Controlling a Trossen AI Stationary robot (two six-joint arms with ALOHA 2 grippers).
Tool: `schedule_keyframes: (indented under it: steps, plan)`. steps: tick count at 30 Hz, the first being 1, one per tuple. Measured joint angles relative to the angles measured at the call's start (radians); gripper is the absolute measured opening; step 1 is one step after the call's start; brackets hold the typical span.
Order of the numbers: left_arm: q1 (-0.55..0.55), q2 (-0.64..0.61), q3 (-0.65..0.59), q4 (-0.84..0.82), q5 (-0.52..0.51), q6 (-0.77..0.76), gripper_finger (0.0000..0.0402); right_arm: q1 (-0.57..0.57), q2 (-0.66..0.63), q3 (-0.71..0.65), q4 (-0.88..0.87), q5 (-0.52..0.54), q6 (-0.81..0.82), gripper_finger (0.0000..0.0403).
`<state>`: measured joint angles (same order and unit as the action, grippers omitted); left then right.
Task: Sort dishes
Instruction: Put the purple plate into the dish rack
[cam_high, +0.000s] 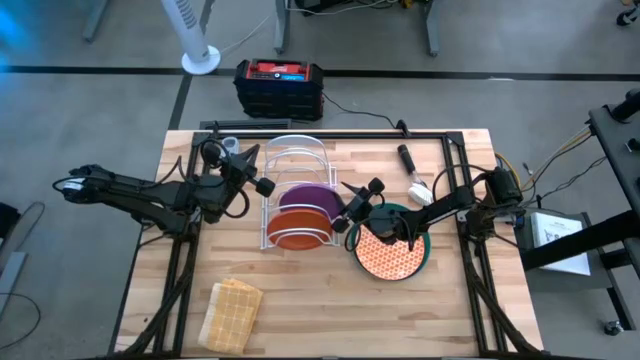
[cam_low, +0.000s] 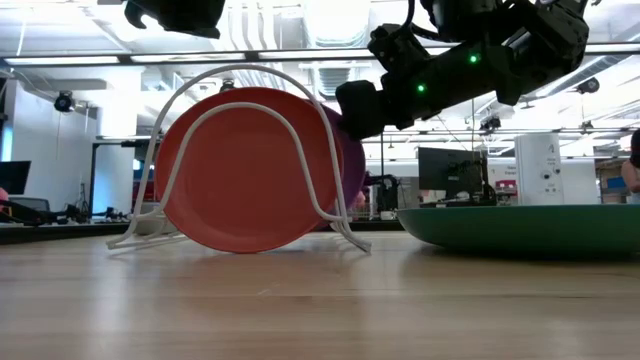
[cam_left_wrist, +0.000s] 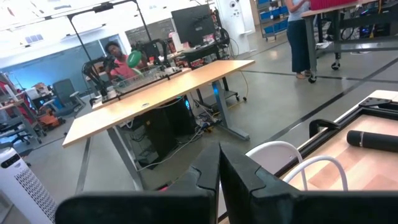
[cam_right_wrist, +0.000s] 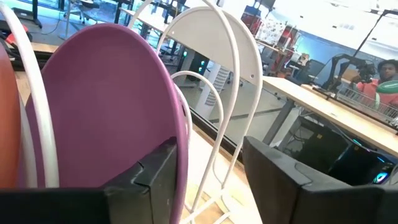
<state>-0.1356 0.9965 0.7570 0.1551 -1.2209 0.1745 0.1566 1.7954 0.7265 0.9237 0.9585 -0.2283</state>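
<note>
The right gripper (cam_right_wrist: 208, 177) stands with its fingers parted, one finger at the rim of the purple plate (cam_right_wrist: 106, 106) and nothing grasped between them. That plate stands upright in a slot of the white wire rack (cam_high: 296, 190), and the gripper sits at the rack's right side. The left gripper (cam_left_wrist: 219, 180) is clenched and empty, raised at the rack's left side and facing out into the room.

Progress, as judged: two plates are racked, the purple plate and the plain orange plate (cam_high: 300, 228) in front of it. The orange-patterned plate (cam_high: 392, 255) lies on the teal-green plate (cam_high: 424, 262) just right of the rack; both remain to be sorted. A clear glass plate cannot be made out.

The surface is a light wooden table (cam_high: 330, 320) carrying a tan woven cloth (cam_high: 232, 313) near its front left. Beyond it stand desks, monitors and people in a workshop.
</note>
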Motion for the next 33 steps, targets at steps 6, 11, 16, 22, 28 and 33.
schedule_keyframes:
  steps: [6,11,16,22,28,33]
  plan:
    - [0.000,0.000,0.000,0.000,0.000,0.000,0.0000,0.000,0.000,0.000,0.000,0.000,0.001,0.0194]
    - [0.000,0.000,0.000,0.000,0.000,0.000,0.0000,0.000,0.000,0.011,0.000,0.000,0.002,0.0214]
    - [0.000,0.000,0.000,-0.001,0.000,0.000,0.0000,0.000,0.000,0.016,-0.001,0.000,0.001,0.0235]
    - [0.000,0.000,0.000,-0.006,0.000,0.000,0.0000,0.000,0.000,0.016,-0.001,0.001,0.002,0.0253]
    - [0.000,0.000,0.000,-0.006,0.000,0.000,0.0000,0.000,0.000,0.016,-0.001,0.001,0.010,0.0261]
    - [0.000,0.000,0.000,-0.006,0.000,0.000,0.0000,0.000,0.000,0.016,-0.001,0.001,0.011,0.0260]
